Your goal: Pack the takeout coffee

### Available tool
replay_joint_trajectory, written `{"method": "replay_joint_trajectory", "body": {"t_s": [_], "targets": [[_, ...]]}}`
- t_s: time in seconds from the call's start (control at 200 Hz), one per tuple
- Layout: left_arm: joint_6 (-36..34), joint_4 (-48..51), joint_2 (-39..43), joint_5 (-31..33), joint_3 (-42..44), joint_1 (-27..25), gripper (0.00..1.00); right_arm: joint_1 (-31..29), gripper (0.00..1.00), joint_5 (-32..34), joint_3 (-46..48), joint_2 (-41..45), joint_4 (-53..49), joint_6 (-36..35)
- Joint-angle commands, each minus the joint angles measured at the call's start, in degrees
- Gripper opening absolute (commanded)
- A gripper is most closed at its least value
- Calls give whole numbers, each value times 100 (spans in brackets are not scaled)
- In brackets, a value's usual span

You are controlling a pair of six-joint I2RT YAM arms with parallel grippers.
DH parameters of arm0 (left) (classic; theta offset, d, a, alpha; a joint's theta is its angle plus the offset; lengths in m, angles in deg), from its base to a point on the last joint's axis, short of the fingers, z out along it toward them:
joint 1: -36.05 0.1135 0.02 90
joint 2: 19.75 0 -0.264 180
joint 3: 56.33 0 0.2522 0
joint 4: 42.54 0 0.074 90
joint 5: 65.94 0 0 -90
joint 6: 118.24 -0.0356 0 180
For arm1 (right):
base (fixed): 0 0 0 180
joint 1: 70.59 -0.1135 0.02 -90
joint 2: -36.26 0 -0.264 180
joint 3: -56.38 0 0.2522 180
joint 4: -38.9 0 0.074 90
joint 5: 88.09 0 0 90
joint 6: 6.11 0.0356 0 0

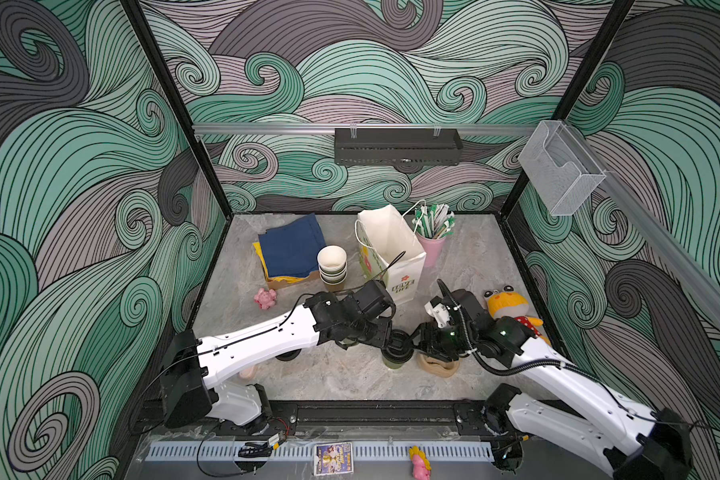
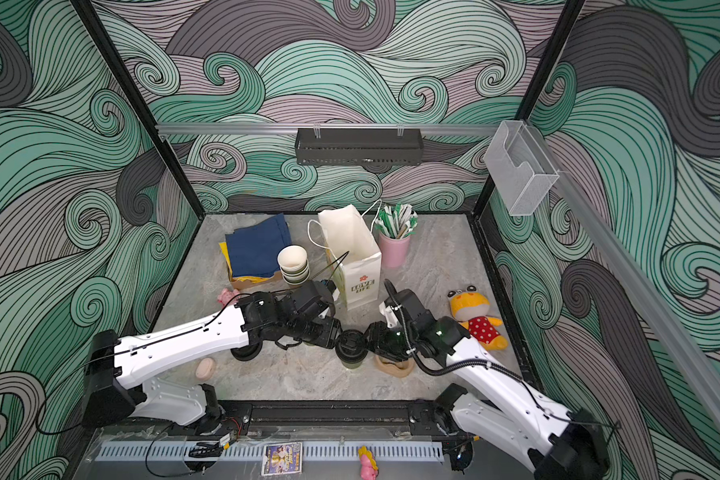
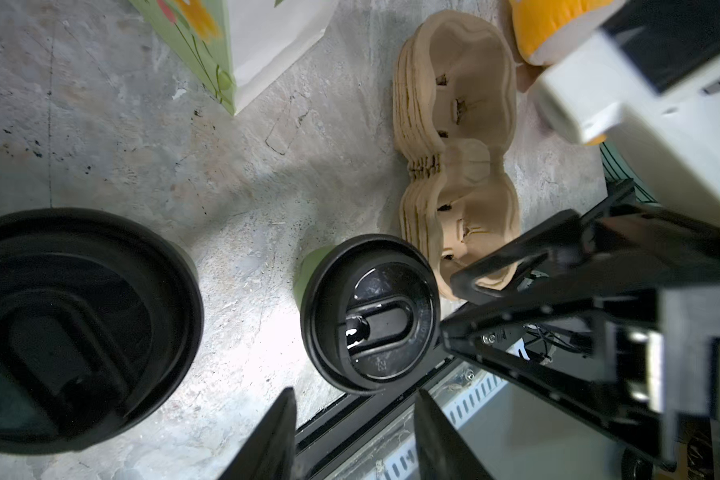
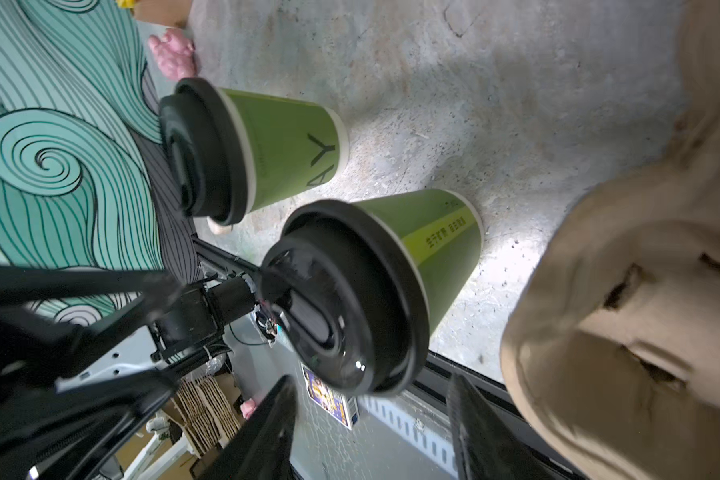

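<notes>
So, left cup [image 4: 283, 145] and right cup [image 4: 433, 249] lidded, neither in carrier [image 3: 466, 124] or bag [image 1: 391, 249] yet; my left tool [image 3: 354, 392] and right tool [image 4: 371, 377] open, empty

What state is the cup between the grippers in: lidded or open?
Lidded: a black sip lid sits over the rim of the green cup, which stands upright on the table.

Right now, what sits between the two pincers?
A lidded green cup stands between the left pincer and the right pincer, as both top views show.
</notes>
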Motion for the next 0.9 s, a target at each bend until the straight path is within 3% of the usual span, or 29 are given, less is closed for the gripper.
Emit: {"method": "replay_joint_trajectory", "body": {"t_s": [0.0, 0.205, 0.36, 0.575, 0.896], "targets": [[-38, -145, -105, -223, 35, -39, 49, 77, 57, 236, 1, 437, -763, -41], [-71, 44, -530, -312, -165, -40, 38, 68, 42, 356, 399, 473, -21, 579], [-91, 74, -637, -331, -230, -36, 37, 56, 33, 188, 422, 66, 280, 522], [-110, 81, -779, -339, -290, -29, 38, 55, 25, 143, 497, -227, 545, 496], [-43, 312, -965, -113, -263, -1, 30, 69, 17, 254, 817, -386, 617, 713]]}}
